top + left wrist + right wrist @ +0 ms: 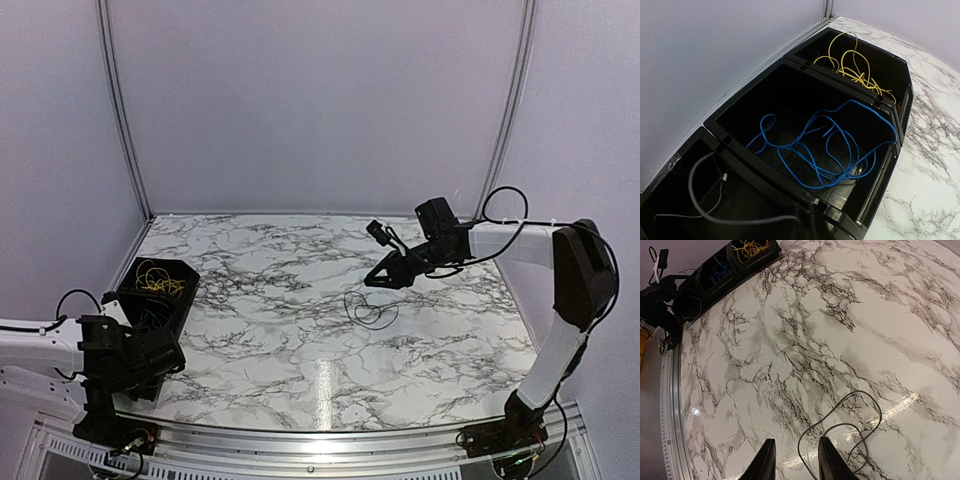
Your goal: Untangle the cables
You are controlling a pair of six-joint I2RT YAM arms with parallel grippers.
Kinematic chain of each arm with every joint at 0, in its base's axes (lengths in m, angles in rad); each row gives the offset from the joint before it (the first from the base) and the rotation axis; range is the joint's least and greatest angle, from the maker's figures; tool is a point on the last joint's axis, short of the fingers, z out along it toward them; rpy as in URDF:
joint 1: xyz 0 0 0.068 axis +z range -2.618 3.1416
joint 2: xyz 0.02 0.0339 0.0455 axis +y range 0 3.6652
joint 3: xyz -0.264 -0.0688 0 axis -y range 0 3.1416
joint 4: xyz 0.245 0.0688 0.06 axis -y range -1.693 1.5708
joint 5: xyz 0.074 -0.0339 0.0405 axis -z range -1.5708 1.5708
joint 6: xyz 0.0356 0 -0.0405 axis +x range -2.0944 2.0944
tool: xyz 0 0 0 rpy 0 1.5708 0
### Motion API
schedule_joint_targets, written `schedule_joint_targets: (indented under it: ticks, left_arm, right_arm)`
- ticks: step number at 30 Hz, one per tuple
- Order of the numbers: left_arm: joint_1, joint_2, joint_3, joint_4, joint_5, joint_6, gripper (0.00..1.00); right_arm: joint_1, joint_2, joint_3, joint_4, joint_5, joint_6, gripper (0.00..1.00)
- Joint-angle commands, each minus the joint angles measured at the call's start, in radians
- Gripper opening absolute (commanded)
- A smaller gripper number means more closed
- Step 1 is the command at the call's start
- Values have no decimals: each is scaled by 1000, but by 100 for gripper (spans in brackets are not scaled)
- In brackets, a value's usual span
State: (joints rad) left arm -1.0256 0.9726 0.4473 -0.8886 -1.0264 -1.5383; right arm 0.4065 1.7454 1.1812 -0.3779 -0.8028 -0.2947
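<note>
A black cable lies in loose loops on the marble table. My right gripper hovers over it, open, and one loop of the cable runs on the table between the fingertips. At the left edge stand three black bins. The far one holds a yellow cable, the middle one a blue cable. In the near bin a grey cable arcs below my left gripper, which is slightly open and holds nothing.
The bins stand in a row against the left wall. A metal rail runs along the table's near edge. Pale walls close the back and both sides. My left arm hangs over the near bin.
</note>
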Motion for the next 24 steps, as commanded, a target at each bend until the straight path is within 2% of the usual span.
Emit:
schedule_joint_targets:
  ticks: [1, 4, 8, 15, 20, 24]
  left_arm:
    - [7, -51, 35, -41, 33, 39, 23]
    - [7, -99, 65, -43, 49, 103, 38]
    - [7, -134, 124, -52, 60, 186, 45]
    - [6, -40, 256, -62, 51, 344, 50]
    - [-27, 75, 294, 99, 174, 600, 46]
    - [-37, 141, 282, 108, 299, 501, 45]
  right_arm:
    - [-1, 4, 44, -20, -14, -21, 30]
    - [-1, 3, 45, -23, -15, -23, 30]
    - [-1, 2, 47, -27, -15, -26, 30]
    - [0, -2, 49, -31, -14, -30, 30]
    - [0, -3, 49, -33, -10, -33, 30]
    - [0, 6, 57, -51, -13, -43, 30]
